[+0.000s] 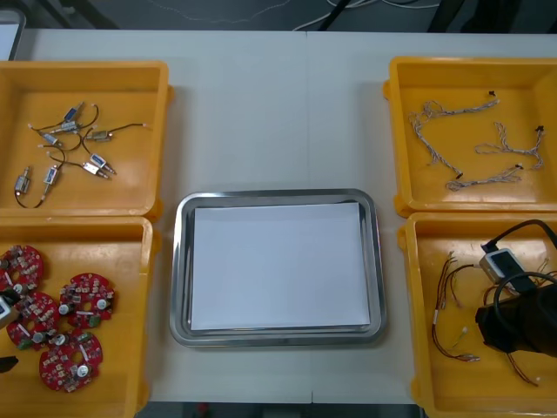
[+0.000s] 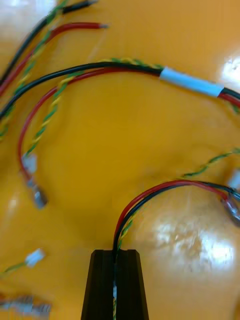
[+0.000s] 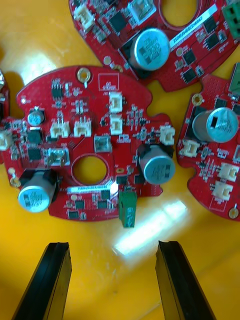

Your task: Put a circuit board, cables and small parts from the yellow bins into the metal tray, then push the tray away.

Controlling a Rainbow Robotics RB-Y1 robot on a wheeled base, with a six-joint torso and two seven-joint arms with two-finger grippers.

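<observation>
**Ana:** While the right gripper (image 2: 115,252) is pinching that red and yellow cable (image 2: 162,184), what should it be minding?

**Ben:** It is sitting low in the yellow bin (image 1: 461,231) at four o'clock from the metal tray (image 1: 178,270). Its fingers are pressed together, with only the thin wires between them. I am judging the lift to be the step in hand. The strand is running up out of the fingers and arching over toward neighbouring cables. A slow, straight rise is looking wisest, or a plug could be snagging and dragging a second cable along.

**Ana:** Is the grip itself looking sound?

**Ben:** It is catching bare wire rather than a connector, so most of the length will probably be dangling. I would be carrying it high enough to clear the bin wall. Then I would be lowering it over the white middle of the tray, which is showing nothing on it yet.

**Ana:** And the other arm?

**Ben:** The left gripper (image 3: 114,245) is hovering in the near-left bin (image 1: 130,252), at eight o'clock from the tray. Its fingers are spread and touching nothing, and a round red circuit board (image 3: 100,125) is lying just ahead of the fingertips. I am reading it as waiting its turn.
</observation>
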